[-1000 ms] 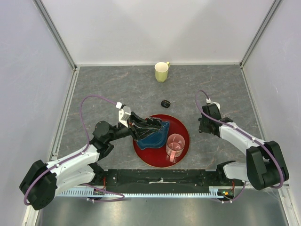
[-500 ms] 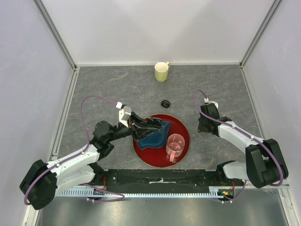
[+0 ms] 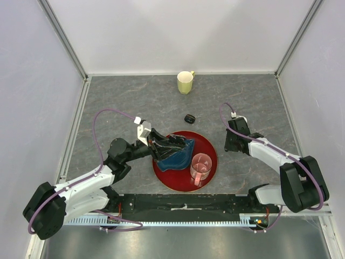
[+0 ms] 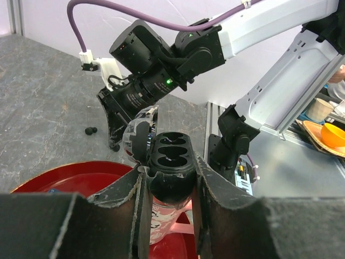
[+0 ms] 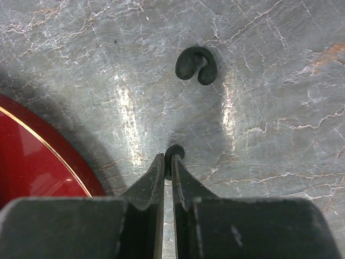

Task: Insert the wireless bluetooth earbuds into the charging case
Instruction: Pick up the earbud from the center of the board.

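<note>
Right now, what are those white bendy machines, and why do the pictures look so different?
They are robot arms: the left arm and the right arm. One picture looks down from above; the other two come from cameras on each wrist. On the grey table sit a red tray with a pink cup, a yellow mug and a closed black case. The left claw squeezes an open charging case. The right claw points down at a tiny black earbud; I can't tell if it's pinched. One more earbud lies nearby.
</note>
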{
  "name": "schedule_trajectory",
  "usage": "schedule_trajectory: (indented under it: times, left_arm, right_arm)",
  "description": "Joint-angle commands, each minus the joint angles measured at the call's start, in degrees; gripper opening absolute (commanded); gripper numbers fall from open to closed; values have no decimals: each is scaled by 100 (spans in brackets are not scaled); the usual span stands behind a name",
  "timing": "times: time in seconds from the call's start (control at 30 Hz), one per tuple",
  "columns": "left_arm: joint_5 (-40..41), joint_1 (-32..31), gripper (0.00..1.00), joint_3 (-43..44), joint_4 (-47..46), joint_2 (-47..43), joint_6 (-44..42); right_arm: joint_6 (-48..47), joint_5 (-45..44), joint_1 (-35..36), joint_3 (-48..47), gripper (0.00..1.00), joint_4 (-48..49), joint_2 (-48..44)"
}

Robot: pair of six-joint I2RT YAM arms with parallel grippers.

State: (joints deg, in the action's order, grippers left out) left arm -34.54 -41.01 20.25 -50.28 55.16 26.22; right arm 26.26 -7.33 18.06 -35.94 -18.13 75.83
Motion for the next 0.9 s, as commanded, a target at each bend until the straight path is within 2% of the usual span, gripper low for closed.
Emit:
schedule_trajectory:
  times: [0.0,0.27,0.57,0.7,0.87]
  left_arm:
    - [53,-29,2,84,-70,57,164]
    - [36,-29,2,58,-34,22,138]
    - [79,-29,2,76,45,-14,59]
    - [36,-29,2,76,62,-40,68]
    - [45,-21,2,49,71,-136,-29]
  right_arm:
    - [2,-14,30,-88,10,-120,134]
    - [72,-294,30,-158,3,-305,72]
    - [160,-550,30,-343,1,-630,-112]
    - [151,-340,30,-536,0,-832,-322]
    - [-86,530,30,-975,1,-850,-1042]
